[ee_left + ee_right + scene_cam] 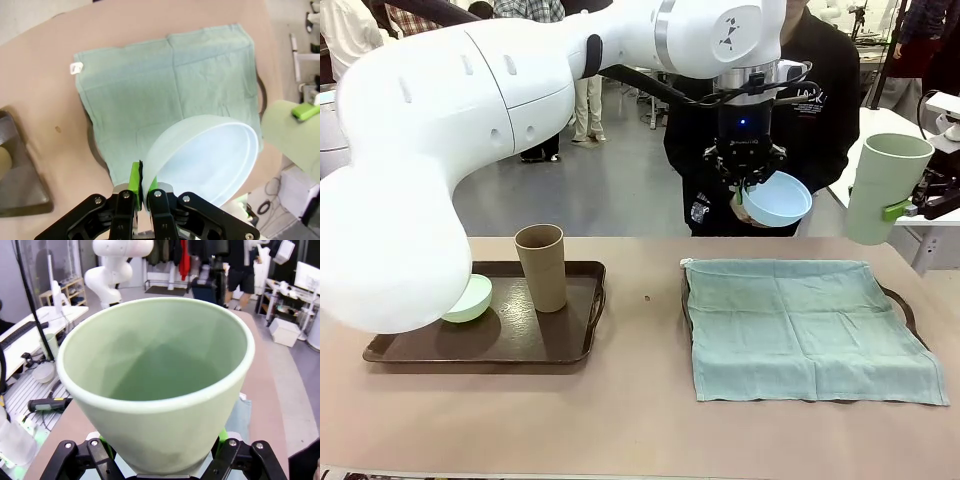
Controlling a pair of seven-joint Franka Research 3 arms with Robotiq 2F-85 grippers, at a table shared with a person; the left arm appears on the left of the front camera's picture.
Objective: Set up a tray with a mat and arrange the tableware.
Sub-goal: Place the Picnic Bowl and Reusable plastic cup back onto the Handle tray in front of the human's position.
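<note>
Currently the left tool (748, 188) hangs high above the far edge of the table (640, 420), its jaws pinched together on the rim of the light blue bowl (778, 200). The bowl is tilted in the air, clear of the mat (800, 320). That mat, a pale green cloth, lies spread over the right tray (906, 305), whose dark handles show at either side. At the right edge, the right tool (898, 209) is clamped on the lower part of the pale green cup (886, 188), which is mouth up and off the table. On the left tray (570, 345) the brown cup (541, 266) stands upright. Near it sits the pale green bowl (472, 297), partly hidden by the left arm (440, 130). A person (820, 110) in dark clothing stands behind the table.
</note>
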